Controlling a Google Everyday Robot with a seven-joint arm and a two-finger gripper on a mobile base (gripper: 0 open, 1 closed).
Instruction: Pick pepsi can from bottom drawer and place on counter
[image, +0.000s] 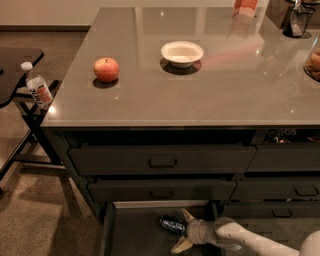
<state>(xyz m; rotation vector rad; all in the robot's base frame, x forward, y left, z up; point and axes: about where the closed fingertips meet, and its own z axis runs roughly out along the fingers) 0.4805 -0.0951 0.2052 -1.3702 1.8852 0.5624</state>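
Observation:
The pepsi can (172, 225) lies on its side on the floor of the open bottom drawer (140, 235), near the drawer's back. My gripper (182, 231) reaches in from the lower right on a white arm. Its two pale fingers are spread, one above and one below the right end of the can, close to it or just touching it. The can is not lifted. The counter (200, 95) is the large glossy grey-brown top above the drawers.
On the counter are a red apple (106, 69), a white bowl (182, 52), an orange pack (245, 7) and dark items at the far right. A clear bottle (37, 87) stands on a black side table at left. Closed drawer fronts (161, 160) sit above the open drawer.

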